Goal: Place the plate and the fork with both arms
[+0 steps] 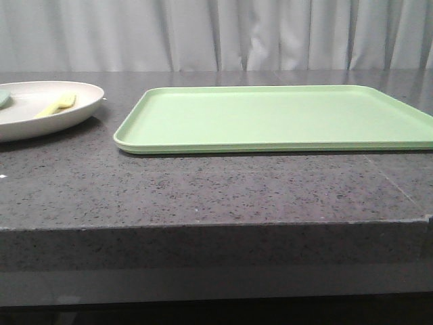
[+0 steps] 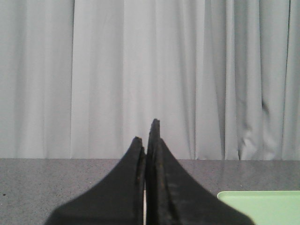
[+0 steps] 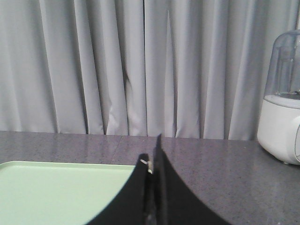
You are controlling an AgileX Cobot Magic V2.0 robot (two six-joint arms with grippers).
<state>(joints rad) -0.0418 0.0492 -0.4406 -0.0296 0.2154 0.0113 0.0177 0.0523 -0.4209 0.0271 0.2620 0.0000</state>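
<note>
Progress judged nil: nothing placed yet. Large round cream-white matte plate (image 1: 27, 108) sits at the far left of the dark speckled stone table (image 1: 203, 196), partly cut off by the front view's edge. Small pale-yellow plastic fork (image 1: 57, 105) lies inside it, beside a sliver of a teal-green item (image 1: 4, 98) at the frame edge. Flat rectangular light-green tray (image 1: 277, 118), apart from the plate on its right, holds nothing. Left pincer (image 2: 149, 140) has both black fingers pressed together, holding nothing; right pincer (image 3: 152, 161) likewise closed and unloaded. Neither arm shows in the front view.

Room: open table between plate and tray; front table edge well clear of both. White appliance with a clear dome (image 3: 281, 117) stands beyond the tray's right end, worth avoiding on right-arm swings.
</note>
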